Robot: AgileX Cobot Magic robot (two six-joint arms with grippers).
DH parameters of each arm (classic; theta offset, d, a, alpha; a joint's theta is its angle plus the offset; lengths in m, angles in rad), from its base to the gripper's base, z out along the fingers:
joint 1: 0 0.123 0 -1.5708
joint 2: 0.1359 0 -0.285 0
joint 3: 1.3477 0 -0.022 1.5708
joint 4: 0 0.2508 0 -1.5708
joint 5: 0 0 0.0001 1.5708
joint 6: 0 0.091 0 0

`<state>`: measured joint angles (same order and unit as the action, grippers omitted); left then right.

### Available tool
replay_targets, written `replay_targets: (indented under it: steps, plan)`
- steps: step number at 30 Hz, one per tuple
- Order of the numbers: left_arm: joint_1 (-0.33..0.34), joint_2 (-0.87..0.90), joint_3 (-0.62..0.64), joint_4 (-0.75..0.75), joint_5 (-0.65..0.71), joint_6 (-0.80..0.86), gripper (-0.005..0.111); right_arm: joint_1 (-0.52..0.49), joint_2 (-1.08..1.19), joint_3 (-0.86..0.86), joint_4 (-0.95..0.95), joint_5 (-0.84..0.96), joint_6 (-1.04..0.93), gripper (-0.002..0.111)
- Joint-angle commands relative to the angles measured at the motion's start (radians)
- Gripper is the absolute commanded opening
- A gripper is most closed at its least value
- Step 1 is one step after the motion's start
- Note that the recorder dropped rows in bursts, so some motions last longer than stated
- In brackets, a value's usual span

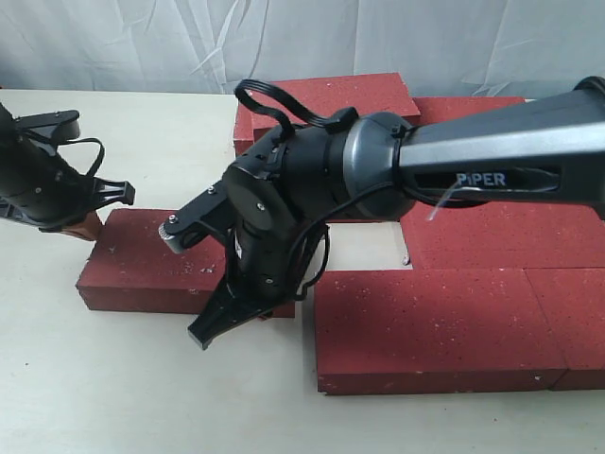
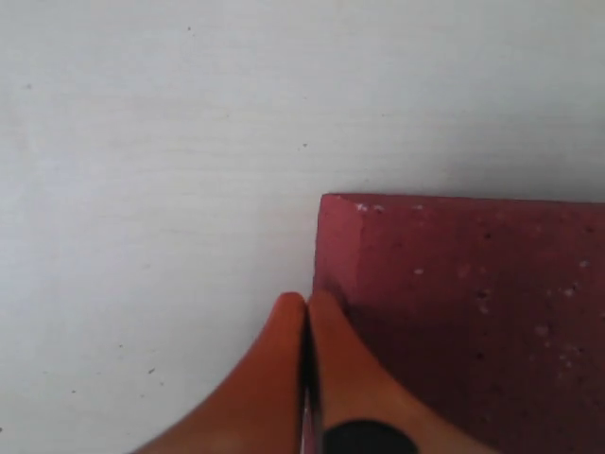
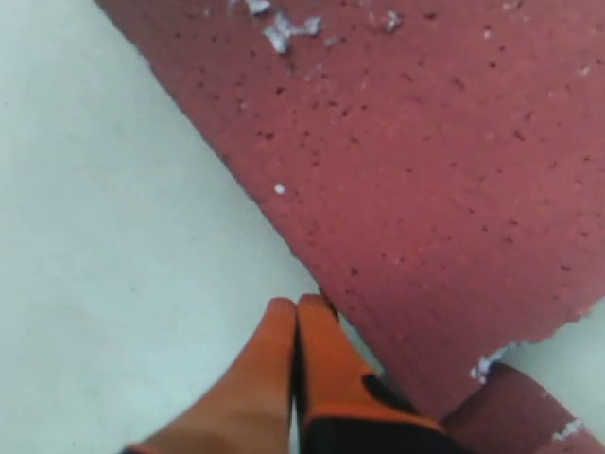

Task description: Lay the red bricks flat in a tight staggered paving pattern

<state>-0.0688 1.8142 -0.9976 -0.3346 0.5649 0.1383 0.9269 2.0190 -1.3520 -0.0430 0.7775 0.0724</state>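
Observation:
A loose red brick [image 1: 156, 268] lies flat on the table, left of the others. My left gripper [image 1: 85, 226] is shut and empty, its orange fingertips [image 2: 305, 303] pressed against that brick's left end corner [image 2: 454, 312]. My right gripper [image 1: 248, 317] reaches across the middle and is also shut and empty, its tips [image 3: 295, 307] against the near long edge of the same brick [image 3: 425, 170], close to its right end. Several more red bricks lie flat: a front row [image 1: 435, 326], a middle one [image 1: 510, 236] and back ones [image 1: 326, 102].
The right arm's black body [image 1: 312, 180] hangs over the gap between the loose brick and the laid group. A second brick's corner [image 3: 515, 407] shows beside the right fingers. Pale tabletop [image 1: 113, 388] spreads in front and to the left; a white cloth backs the scene.

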Motion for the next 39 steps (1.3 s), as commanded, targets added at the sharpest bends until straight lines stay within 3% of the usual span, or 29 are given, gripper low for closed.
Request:
replay_targets:
  steps: [1, 11, 18, 39]
  plan:
    - [-0.005, 0.001, 0.001, -0.060, -0.006, 0.057, 0.000, -0.001, -0.001, -0.005, -0.059, -0.010, 0.045, -0.001]
    - [0.047, 0.001, -0.011, -0.010, 0.102, 0.048, 0.000, -0.001, -0.001, -0.005, -0.064, -0.014, 0.060, -0.001]
    - [-0.021, 0.001, -0.009, -0.035, 0.057, 0.064, 0.000, -0.001, -0.001, -0.005, -0.087, -0.024, 0.074, -0.001]
    - [-0.022, 0.001, -0.009, -0.065, 0.012, 0.069, 0.000, -0.001, -0.001, 0.011, -0.215, -0.051, 0.175, -0.001]
